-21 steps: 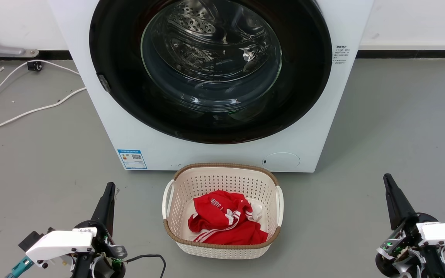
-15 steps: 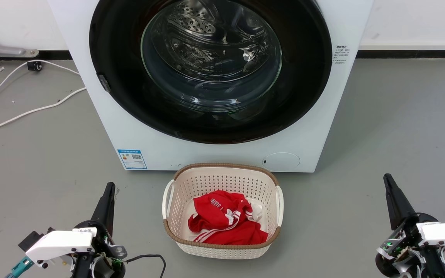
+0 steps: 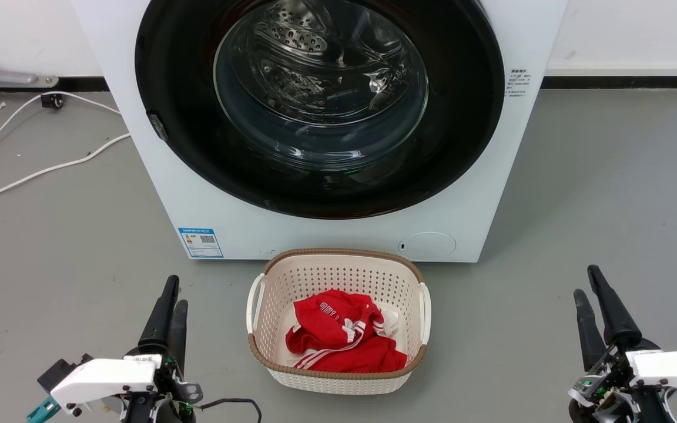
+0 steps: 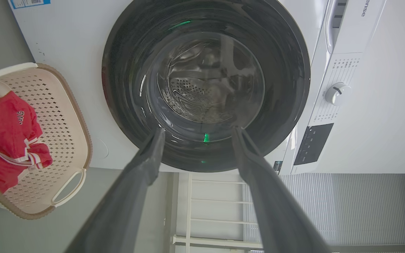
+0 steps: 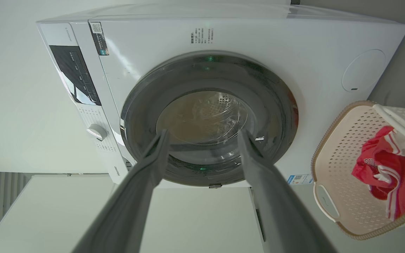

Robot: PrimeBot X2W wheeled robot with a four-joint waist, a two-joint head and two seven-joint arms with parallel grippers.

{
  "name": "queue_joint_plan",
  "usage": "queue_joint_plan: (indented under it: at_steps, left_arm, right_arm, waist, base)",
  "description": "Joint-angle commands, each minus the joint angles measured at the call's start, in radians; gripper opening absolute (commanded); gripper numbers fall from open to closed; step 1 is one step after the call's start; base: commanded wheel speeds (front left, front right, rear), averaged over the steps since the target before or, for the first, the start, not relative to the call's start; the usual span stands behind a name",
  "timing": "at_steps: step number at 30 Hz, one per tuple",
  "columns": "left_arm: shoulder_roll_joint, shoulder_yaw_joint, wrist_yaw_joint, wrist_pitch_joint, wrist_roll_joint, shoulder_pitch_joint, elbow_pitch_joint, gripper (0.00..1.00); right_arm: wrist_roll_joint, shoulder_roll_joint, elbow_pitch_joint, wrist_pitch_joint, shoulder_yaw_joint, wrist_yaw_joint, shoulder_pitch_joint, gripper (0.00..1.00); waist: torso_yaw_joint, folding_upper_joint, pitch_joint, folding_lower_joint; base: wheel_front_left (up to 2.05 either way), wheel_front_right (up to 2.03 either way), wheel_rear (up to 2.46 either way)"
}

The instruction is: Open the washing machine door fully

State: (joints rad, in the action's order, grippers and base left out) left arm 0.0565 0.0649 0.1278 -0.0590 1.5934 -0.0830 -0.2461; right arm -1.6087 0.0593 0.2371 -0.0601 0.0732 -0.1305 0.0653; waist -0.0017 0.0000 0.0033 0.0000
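Glass (image 3: pixel 321 88) bulges in glossy washing machine door (image 3: pixel 463 117); left hand (image 3: pixel 176 292), right hand (image 3: pixel 585 281) spread.

Door (image 3: pixel 181 123) top off-frame; label (image 3: pixel 201 242) perhaps illegible

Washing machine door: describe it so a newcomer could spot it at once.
Find the big white washing machine behind the cream laundry basket. The washing machine door is the round glossy black disc on its front. Only it has a bulging clear glass bowl at its centre.
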Motion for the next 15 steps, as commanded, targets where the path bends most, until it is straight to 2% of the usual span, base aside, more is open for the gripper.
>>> queue_joint_plan:
  at_steps: [1, 8, 15]
  left_arm:
    - [0.007, -0.006, 0.001, 0.011, -0.023, -0.015, 0.03, 1.0]
    - [0.005, -0.008, 0.001, 0.042, -0.13, -0.015, 0.082, 1.0]
    - [0.003, -0.014, 0.002, 0.071, -0.266, -0.015, 0.134, 1.0]
  right_arm:
    - [0.014, 0.003, -0.031, 0.011, -0.002, 0.0, 0.011, 1.0]
    - [0.111, 0.001, -0.072, 0.042, -0.002, 0.0, 0.001, 1.0]
    - [0.282, 0.0, -0.132, 0.071, -0.009, 0.0, -0.005, 1.0]
  waist:
    - [0.0, 0.0, 0.0, 0.0]
    - [-0.002, 0.0, 0.0, 0.0]
    - [-0.004, 0.0, -0.001, 0.0]
  base:
    - [0.0, 0.0, 0.0]
    - [0.0, 0.0, 0.0]
    - [0.0, 0.0, 0.0]
